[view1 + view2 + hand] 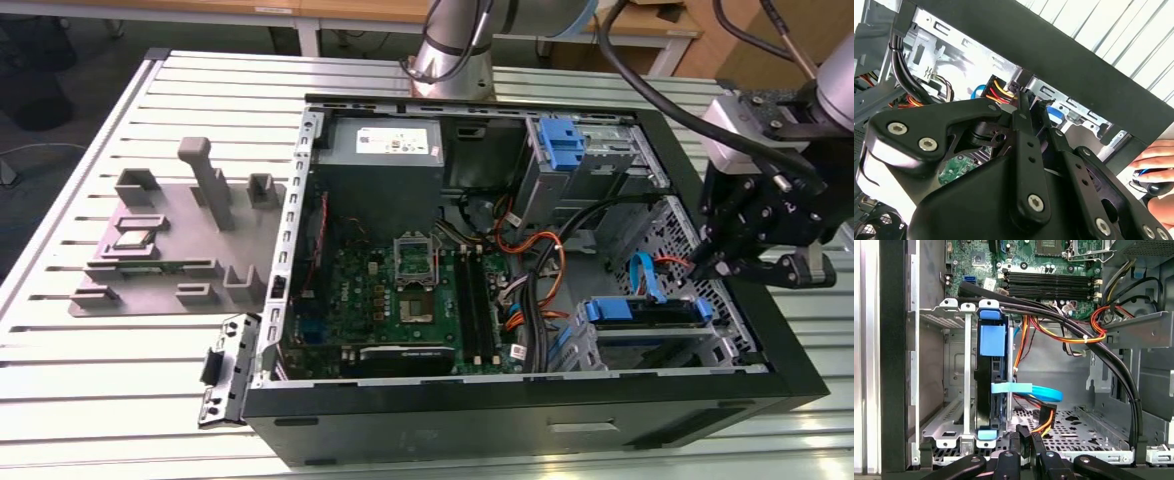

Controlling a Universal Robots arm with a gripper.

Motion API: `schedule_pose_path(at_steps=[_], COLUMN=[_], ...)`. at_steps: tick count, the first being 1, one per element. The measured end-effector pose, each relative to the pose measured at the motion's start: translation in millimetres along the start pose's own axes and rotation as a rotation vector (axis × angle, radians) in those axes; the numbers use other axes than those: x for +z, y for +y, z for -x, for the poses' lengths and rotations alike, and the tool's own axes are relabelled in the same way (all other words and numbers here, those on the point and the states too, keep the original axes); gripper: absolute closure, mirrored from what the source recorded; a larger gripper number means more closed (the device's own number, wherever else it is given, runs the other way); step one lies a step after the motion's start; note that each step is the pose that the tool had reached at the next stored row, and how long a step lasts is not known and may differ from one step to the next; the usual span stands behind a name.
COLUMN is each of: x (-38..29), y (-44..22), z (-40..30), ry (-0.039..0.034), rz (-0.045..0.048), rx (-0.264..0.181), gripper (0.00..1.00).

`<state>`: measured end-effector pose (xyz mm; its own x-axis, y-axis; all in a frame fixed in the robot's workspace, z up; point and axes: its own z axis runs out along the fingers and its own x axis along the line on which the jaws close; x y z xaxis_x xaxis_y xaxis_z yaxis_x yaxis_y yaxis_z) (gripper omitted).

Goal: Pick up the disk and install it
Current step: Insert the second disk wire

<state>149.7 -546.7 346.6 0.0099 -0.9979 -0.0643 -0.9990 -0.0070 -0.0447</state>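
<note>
So, the disk (991,340) looks to be sitting in the drive cage (967,370) at the front corner of the PC case (534,420), not in the gripper. In the first wrist view the gripper (1026,440) hangs just beside the cage. Its fingers are drawn close together and hold a black power plug between them.

What I'd worry about is the cabling. A flat blue data cable (1029,389) loops out right next to the disk, and the black power plug (1048,415) with orange and yellow wires is held at the fingertips. If the fingers move sideways or lift through that bundle, they could hook a wire, or tug the disk crooked in its slot. The thick black cable bundle (1114,365) arching over the bay is another snag point for the wrist.

Orientation — the disk stands on edge, with its thin blue-framed side facing the open side of the case. In the exterior view that blue edge (641,312) runs across from the view's left to its right, parallel to the case's near wall, so I'd judge the long axis lies that way too.
</note>
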Motion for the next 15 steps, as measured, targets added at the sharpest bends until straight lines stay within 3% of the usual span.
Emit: schedule_pose_path(at_steps=[15], x=[2.8], y=[18.2], z=[-0.9], ry=[0.0025], rz=[-0.0235], rx=[-0.002], gripper=[0.76])
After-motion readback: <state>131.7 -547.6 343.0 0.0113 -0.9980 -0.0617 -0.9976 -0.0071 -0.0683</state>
